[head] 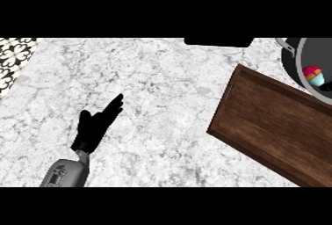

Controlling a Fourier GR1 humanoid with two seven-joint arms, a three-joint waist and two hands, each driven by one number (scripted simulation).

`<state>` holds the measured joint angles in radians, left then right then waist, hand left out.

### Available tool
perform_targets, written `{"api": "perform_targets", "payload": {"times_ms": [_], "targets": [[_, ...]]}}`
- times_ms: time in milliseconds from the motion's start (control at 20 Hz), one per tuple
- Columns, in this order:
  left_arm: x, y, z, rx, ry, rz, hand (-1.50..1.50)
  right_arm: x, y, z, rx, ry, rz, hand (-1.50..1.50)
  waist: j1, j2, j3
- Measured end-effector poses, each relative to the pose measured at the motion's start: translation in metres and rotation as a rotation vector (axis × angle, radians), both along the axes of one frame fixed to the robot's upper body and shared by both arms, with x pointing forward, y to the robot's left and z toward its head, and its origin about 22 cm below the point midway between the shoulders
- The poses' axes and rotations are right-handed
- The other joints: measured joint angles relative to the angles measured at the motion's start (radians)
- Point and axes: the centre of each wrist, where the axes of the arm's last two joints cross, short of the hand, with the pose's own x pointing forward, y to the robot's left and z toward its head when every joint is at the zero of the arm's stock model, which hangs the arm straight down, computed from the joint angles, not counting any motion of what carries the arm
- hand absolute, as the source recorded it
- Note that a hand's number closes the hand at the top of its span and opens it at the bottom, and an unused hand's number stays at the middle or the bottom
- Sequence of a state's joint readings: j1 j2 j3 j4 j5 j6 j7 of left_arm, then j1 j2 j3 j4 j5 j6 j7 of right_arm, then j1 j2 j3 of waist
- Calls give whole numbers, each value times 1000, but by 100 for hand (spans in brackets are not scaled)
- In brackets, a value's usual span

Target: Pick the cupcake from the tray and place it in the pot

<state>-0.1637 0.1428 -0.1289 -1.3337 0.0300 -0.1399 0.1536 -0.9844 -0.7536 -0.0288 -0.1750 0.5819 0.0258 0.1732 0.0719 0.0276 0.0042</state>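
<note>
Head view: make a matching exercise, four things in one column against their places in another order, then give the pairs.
Things:
1. cupcake
2. wooden tray
3. left hand
4. pot

Places:
A. bare, on the counter at right
B. inside the pot
C. top right corner, cut by the edge
D. open, over the marble at lower left

Pairs: 1-B, 2-A, 3-D, 4-C

White-grey marble counter [149,79] under & all around the fingers. Patterned black-white tile strip [14,55] far up-left of fingertips. Dark object [218,41] at top edge, up-right of fingertips.
</note>
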Motion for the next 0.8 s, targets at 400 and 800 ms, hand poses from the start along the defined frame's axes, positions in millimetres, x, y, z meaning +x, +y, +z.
{"api": "perform_targets", "payload": {"times_ms": [400, 800], "targets": [[-8, 2, -4, -1, 0, 14, 0, 5, -3, 30, 209, -547, -131, -150, -14, -4, 3], [-9, 8, -1, -3, 2, 37, 0, -26, -49, 41, 271, -884, -308, -150, -29, -7, 1]]}}
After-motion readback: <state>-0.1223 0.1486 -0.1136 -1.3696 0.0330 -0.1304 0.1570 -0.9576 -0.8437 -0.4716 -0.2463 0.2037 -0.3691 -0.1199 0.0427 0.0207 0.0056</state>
